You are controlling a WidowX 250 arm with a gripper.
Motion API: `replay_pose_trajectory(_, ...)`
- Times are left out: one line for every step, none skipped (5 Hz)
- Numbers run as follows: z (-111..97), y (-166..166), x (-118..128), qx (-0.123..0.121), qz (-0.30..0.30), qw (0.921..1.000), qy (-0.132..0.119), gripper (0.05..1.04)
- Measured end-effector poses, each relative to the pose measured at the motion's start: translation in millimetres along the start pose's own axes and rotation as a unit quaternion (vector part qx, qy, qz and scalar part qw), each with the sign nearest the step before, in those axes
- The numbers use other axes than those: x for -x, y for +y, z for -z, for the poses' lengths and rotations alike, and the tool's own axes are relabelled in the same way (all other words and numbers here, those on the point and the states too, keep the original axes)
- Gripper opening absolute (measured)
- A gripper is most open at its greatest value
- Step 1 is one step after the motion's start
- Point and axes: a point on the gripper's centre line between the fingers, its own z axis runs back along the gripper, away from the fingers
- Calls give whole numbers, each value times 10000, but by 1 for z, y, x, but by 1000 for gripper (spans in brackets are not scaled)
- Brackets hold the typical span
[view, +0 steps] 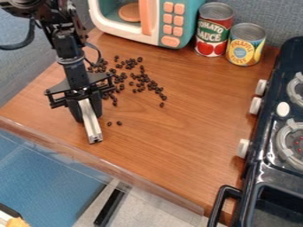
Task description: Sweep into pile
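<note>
Hanging over the left side of the wooden table (177, 146), the black pincer (88, 117) is closed on a pale, narrow bar (92, 126). The bar is clasped between its two dark fingers and slants down toward the table's front edge; I cannot tell whether its lower end touches the wood. The small dark beans (153, 85) lie scattered in a loose, uneven spread behind and to the right of the pincer, some of them partly hidden by the arm. Two beans (119, 123) sit apart from the rest, just right of the bar, and a single bean (161, 105) lies at the right-hand fringe of the spread. Behind the beans, at the back of the table, stands a toy microwave (152, 37) in white and teal with orange buttons. Right of it, a red and green can (213, 37) stands upright just beside a yellow can (246, 46). A black toy stove (257, 166) with white knobs runs along the right side.
</note>
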Motion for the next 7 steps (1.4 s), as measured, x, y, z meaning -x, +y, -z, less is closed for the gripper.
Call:
replay_pose_trajectory(0,-2,1,69,-69,9999,21,381)
replay_pose_trajectory(0,-7,0,78,9,10000,6,381)
replay_pose_trajectory(1,-20,-7,155,60,9999,-26,381)
replay_pose_trajectory(1,-24,-10,180,61,9998,-13,381)
replay_pose_trajectory(2,-29,-11,171,83,9998,33,381)
replay_pose_trajectory(2,-34,-14,191,-13,9998,72,381)
replay_pose_trajectory(3,-39,-16,190,-67,9998,96,381)
